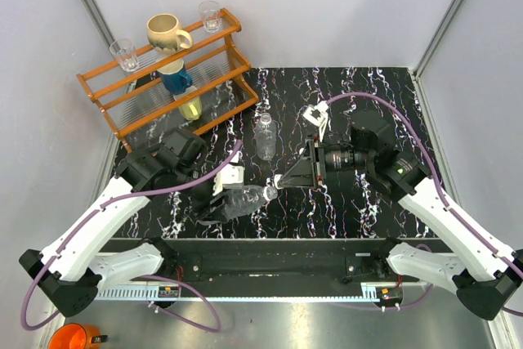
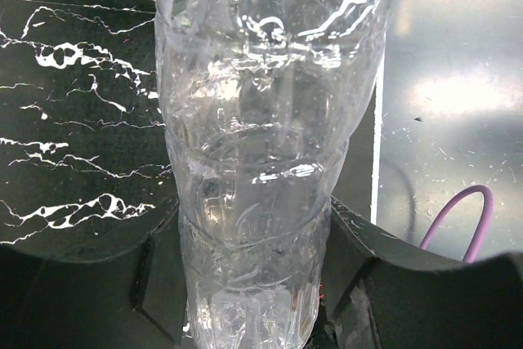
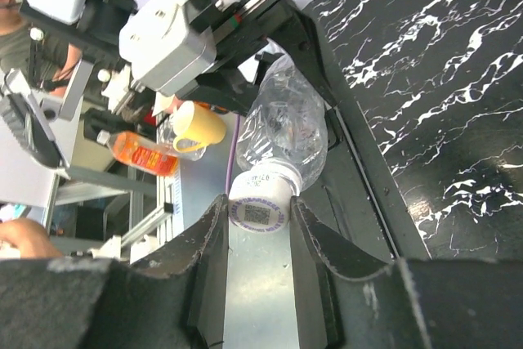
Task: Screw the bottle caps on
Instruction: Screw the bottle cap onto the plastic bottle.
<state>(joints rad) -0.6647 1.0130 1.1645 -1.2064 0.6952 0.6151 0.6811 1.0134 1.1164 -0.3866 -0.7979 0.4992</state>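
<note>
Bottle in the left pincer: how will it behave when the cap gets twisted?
Likely crushable: the bottle has thin, clear, ribbed walls and looks empty, so it is probably light. Smooth plastic may spin in the left pincer if the right pincer twists the bottle cap. Held sideways, it would probably roll if dropped.

Clear ribbed bottle (image 1: 245,198) horizontal, white cap (image 3: 260,202) on neck; second bottle (image 1: 265,138) apart, farther back.

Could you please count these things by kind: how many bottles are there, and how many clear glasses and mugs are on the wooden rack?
Clear plastic bottles: 2
Clear glasses: 2
Mugs: 3, one cream, one blue, one yellow-green
Total: 7
</note>
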